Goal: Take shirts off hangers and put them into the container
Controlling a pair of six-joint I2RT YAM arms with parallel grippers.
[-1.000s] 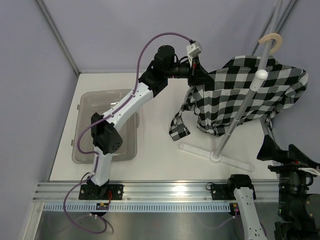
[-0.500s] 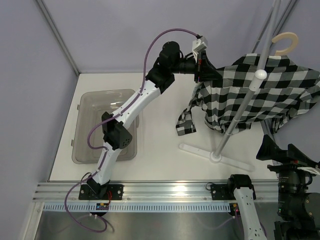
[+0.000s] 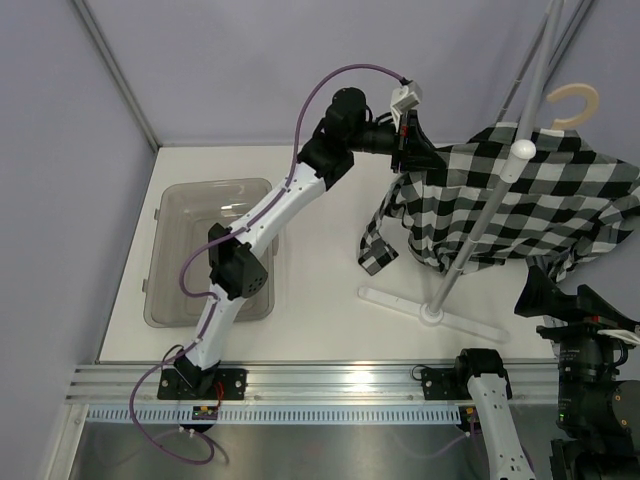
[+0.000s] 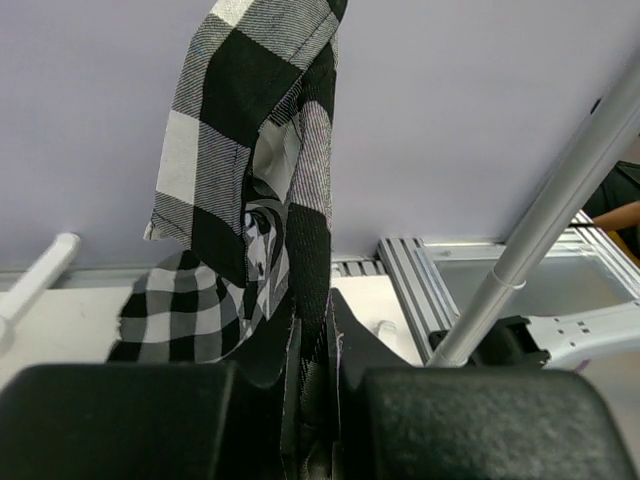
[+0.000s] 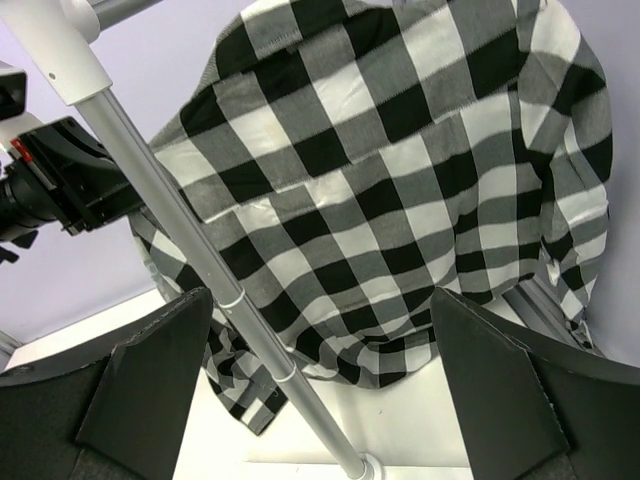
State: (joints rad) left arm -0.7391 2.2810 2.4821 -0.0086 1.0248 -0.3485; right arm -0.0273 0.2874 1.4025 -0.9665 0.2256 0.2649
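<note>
A soft cloth shirt in a large black-and-white check [image 3: 505, 205] hangs from a beige, wood-coloured hanger with a rounded hook [image 3: 575, 100]. The hanger is high up behind a slanted grey metal stand pole [image 3: 449, 280] topped with a white knob [image 3: 521, 149], over the far right part of the white table [image 3: 320, 260]. The shirt spreads wide across the pole, and one cuffed sleeve dangles at its left side, above the table.

The left gripper [image 3: 410, 150] is raised and stretched out to the shirt's left edge. In the left wrist view its black fingers [image 4: 120, 420] are pressed nearly together on a fold of checked cloth – the fabric rises straight up from between them.

The right gripper [image 5: 318, 330] is raised at the near right, spread to its widest and holding nothing. Its wrist view looks up at the shirt's front and the pole between its two fingers.

The shallow rectangular tub of clear greyish plastic [image 3: 190, 205] lies on the left of the table – well apart from the shirt, with the left arm passing over it.
</note>
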